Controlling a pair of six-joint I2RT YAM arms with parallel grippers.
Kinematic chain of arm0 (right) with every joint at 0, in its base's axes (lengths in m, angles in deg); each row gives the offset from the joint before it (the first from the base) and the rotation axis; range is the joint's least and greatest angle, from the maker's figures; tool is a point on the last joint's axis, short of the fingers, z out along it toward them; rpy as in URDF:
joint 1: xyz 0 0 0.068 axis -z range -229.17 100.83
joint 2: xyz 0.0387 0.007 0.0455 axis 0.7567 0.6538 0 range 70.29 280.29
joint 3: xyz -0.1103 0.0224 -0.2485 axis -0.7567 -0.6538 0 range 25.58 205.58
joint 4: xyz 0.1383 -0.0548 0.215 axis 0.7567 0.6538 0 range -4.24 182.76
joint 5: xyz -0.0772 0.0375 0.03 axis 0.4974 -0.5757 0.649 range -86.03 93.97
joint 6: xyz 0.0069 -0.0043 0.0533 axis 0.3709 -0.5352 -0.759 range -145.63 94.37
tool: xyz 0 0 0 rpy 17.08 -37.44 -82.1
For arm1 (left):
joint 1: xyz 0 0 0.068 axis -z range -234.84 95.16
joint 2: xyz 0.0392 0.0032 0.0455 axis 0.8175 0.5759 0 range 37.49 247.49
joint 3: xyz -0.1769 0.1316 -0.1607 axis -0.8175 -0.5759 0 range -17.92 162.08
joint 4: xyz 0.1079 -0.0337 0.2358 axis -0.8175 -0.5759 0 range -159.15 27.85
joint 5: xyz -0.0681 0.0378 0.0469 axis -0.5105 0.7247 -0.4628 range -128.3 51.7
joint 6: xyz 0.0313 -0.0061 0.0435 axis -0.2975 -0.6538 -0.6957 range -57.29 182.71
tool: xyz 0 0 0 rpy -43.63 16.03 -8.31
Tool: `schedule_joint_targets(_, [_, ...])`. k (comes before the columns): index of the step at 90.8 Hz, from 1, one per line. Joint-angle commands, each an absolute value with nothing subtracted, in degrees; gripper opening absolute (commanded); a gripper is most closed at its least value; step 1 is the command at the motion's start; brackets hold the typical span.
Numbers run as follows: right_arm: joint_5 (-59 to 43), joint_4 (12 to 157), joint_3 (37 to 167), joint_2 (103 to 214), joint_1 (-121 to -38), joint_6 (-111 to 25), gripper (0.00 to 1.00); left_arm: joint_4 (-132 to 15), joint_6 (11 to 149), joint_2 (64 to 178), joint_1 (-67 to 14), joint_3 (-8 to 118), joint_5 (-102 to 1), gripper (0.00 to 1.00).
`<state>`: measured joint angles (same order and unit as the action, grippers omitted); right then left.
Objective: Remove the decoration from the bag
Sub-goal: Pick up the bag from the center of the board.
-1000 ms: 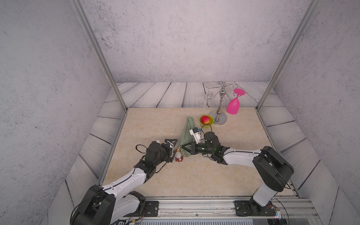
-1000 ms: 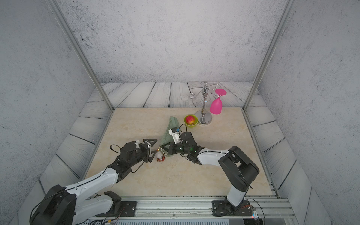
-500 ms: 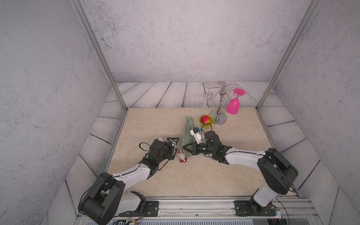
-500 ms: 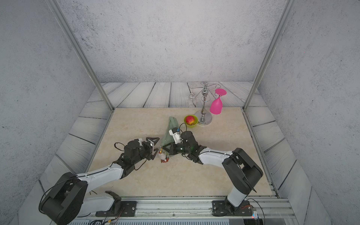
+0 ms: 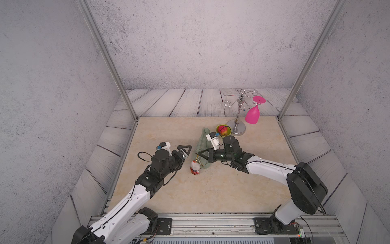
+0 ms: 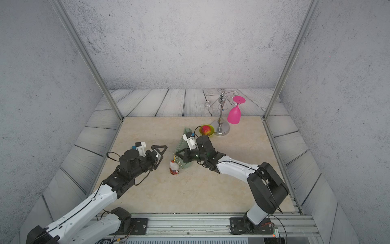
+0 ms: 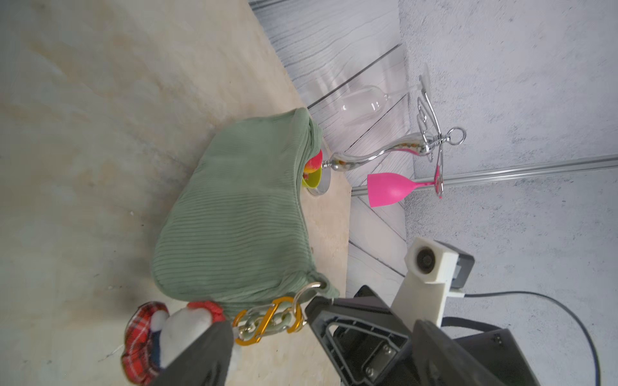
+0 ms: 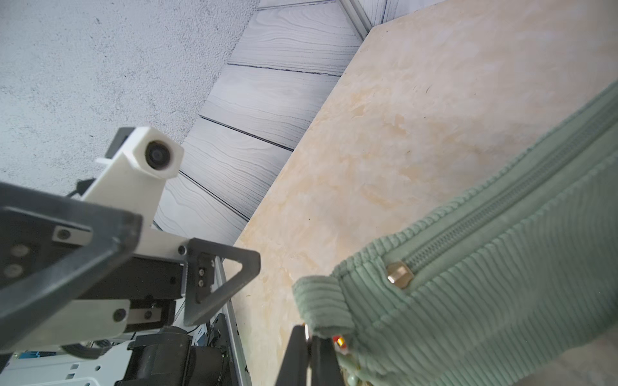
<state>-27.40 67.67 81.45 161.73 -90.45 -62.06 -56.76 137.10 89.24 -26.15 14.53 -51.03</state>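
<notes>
In both top views the sage-green bag [image 5: 203,141] [image 6: 183,145] lies mid-table. The decoration [image 5: 195,166] [image 6: 174,166], a white doll in a red plaid skirt, hangs from the bag's near end by a gold clasp [image 7: 264,320]. My right gripper [image 5: 198,152] [image 6: 176,152] [image 8: 309,334] is shut on the bag's ring [image 7: 309,290] at that end. My left gripper [image 5: 186,157] [image 6: 163,157] [image 7: 317,337] stands open just left of the doll [image 7: 182,329], holding nothing. One of its fingers [image 7: 200,357] hides part of the doll. The clasp lies beyond its open jaws.
Behind the bag stand a lime-green bowl [image 5: 218,127] holding a red-and-yellow fruit [image 5: 224,130] and a silver glass stand [image 5: 239,126]. A pink glass [image 5: 252,115] and a clear glass [image 7: 361,103] hang from the stand. Metal frame posts [image 5: 128,109] rise at the back corners.
My left gripper rose, still open. The doll shifted a little. My right gripper has stayed shut at the bag's end.
</notes>
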Motion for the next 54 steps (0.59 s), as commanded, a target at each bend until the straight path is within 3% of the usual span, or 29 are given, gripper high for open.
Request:
schedule_joint_targets(1, [-27.73, 68.72, 84.24, 159.63, -90.04, -60.50, 0.00, -55.03, 138.03, 89.75, -25.72, 12.94, -54.45, 0.90])
schedule_joint_targets(54, [-27.92, 69.22, 85.85, 161.51, -89.68, -60.31, 0.00, -42.83, 141.54, 96.11, -20.97, 15.33, -57.58, 0.90])
